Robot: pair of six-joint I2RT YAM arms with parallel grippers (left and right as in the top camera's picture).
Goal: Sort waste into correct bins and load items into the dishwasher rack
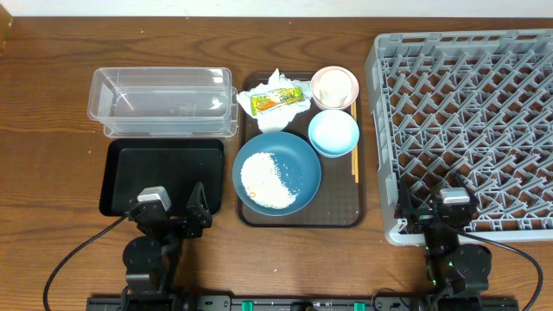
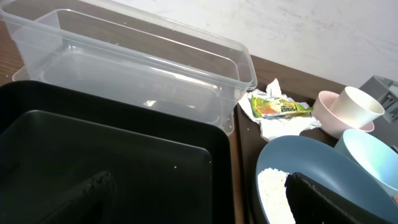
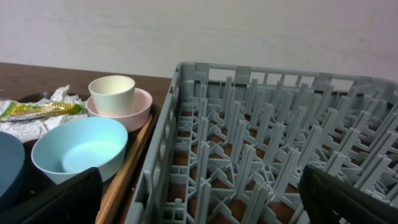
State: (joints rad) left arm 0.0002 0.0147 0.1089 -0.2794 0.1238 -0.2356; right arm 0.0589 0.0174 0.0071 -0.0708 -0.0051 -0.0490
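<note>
On the brown serving tray a wide blue dish holds a heap of rice. Behind it lie a crumpled napkin and a yellow-green wrapper. A white cup sits in the pinkish bowl, with the light-blue bowl in front. Chopsticks lie along the tray's right side. The clear tub and black tray are on the left. The grey rack is on the right. My left gripper is open over the black tray's front edge. My right gripper is open over the rack's front left corner.
The brown serving tray sits between the black tray and the rack, with narrow gaps on both sides. Bare wooden table lies left of the bins. The rack reaches the table's right edge.
</note>
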